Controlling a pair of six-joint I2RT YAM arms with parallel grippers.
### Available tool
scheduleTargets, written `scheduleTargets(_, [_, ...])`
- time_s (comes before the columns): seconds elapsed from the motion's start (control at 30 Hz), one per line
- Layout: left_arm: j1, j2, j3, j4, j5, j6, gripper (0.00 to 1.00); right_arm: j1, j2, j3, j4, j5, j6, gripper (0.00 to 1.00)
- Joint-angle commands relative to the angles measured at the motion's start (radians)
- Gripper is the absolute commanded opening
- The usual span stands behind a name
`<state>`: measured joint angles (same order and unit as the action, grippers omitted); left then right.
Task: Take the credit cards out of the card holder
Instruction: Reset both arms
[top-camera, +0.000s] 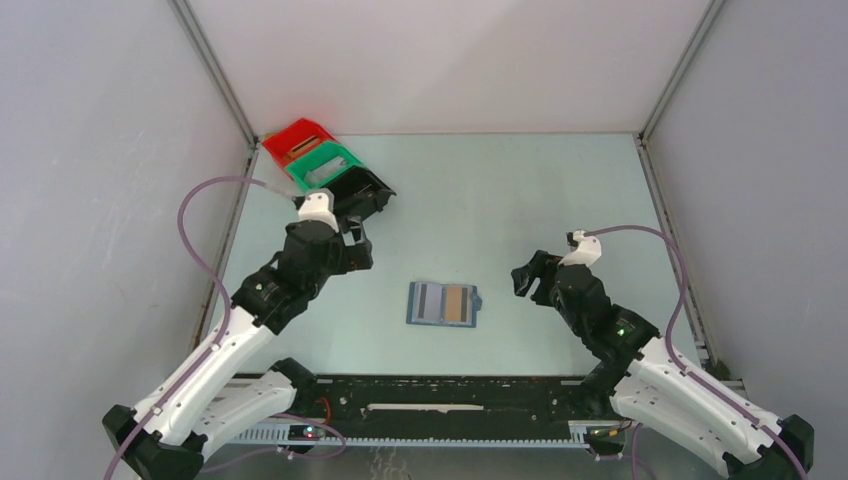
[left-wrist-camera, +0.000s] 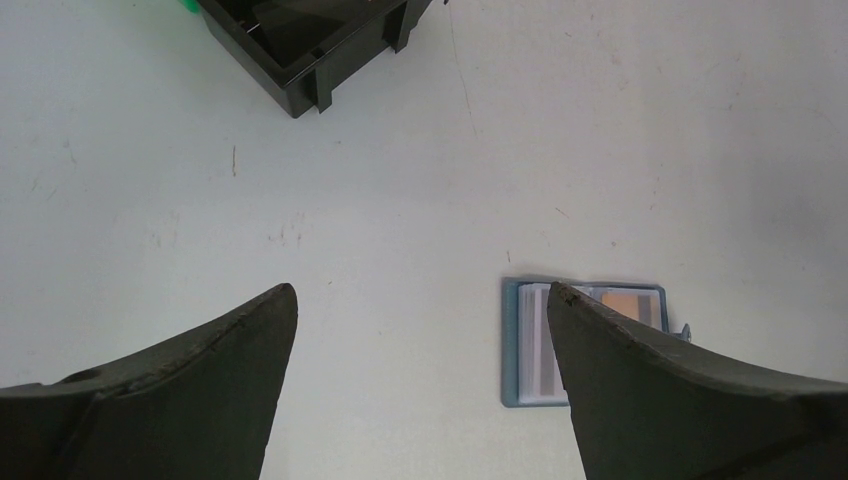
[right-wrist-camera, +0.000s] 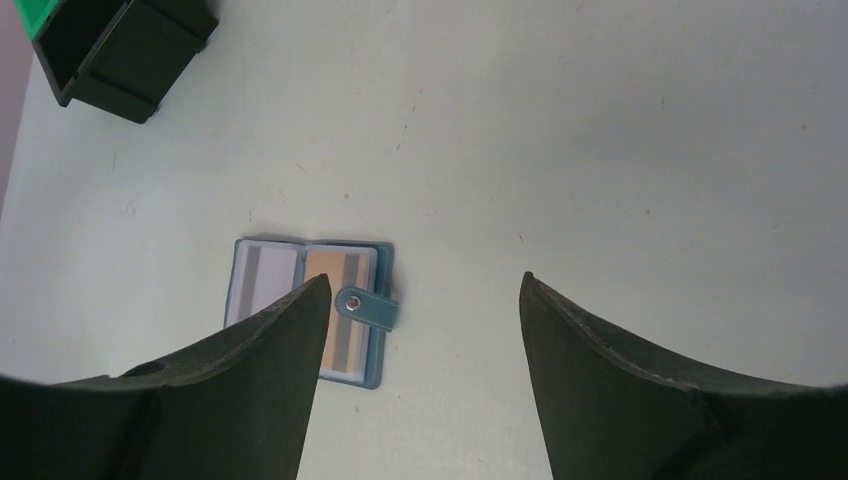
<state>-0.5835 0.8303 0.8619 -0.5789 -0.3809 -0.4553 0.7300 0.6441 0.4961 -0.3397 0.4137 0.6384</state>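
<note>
The card holder (top-camera: 443, 304) lies open and flat in the middle of the table, a blue-teal bifold with its stud strap (right-wrist-camera: 365, 306) folded out to the right. Its left panel is pale grey and its right panel tan, each with a grey stripe. I cannot tell the credit cards apart from the sleeves. My left gripper (top-camera: 358, 250) hovers open to the holder's upper left. In the left wrist view the holder (left-wrist-camera: 525, 340) sits partly behind the right finger. My right gripper (top-camera: 527, 275) hangs open just right of the holder (right-wrist-camera: 268, 270), with nothing between its fingers.
Three plastic bins stand in a diagonal row at the back left: red (top-camera: 297, 138), green (top-camera: 322, 165) and black (top-camera: 362, 192), the black one nearest the left gripper. White walls enclose the table on three sides.
</note>
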Motion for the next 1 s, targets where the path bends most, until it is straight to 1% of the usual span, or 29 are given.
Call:
scheduleTargets(0.0, [-0.003,-0.026,-0.033,0.052,-0.025,-0.030,1.00,0.006,-0.006,-0.004,0.035,0.033,0.022,0.80])
scheduleTargets(0.2, [-0.003,-0.063,-0.108,0.108,-0.022,-0.071,1.00,0.006,-0.042,-0.001,-0.020,0.082,0.018,0.82])
scheduleTargets(0.27, [-0.004,-0.070,-0.116,0.114,-0.022,-0.072,1.00,0.006,-0.052,-0.001,-0.041,0.116,0.040,0.82])
scheduleTargets(0.4, [-0.004,-0.086,-0.108,0.094,-0.052,-0.076,1.00,0.005,-0.041,-0.001,-0.024,0.112,0.027,0.83])
scheduleTargets(0.5, [-0.004,-0.140,-0.134,0.108,-0.064,-0.102,1.00,0.005,-0.023,0.002,-0.016,0.107,0.026,0.83])
scheduleTargets(0.6, [-0.003,-0.212,-0.181,0.176,-0.061,-0.088,1.00,0.005,-0.013,0.002,-0.008,0.103,0.026,0.82])
scheduleTargets(0.83, [-0.004,-0.280,-0.178,0.182,-0.172,-0.078,1.00,0.005,-0.036,0.002,-0.026,0.145,0.029,0.83])
scheduleTargets(0.97, [-0.004,-0.291,-0.185,0.182,-0.169,-0.080,1.00,0.006,-0.041,0.002,-0.034,0.157,0.037,0.82])
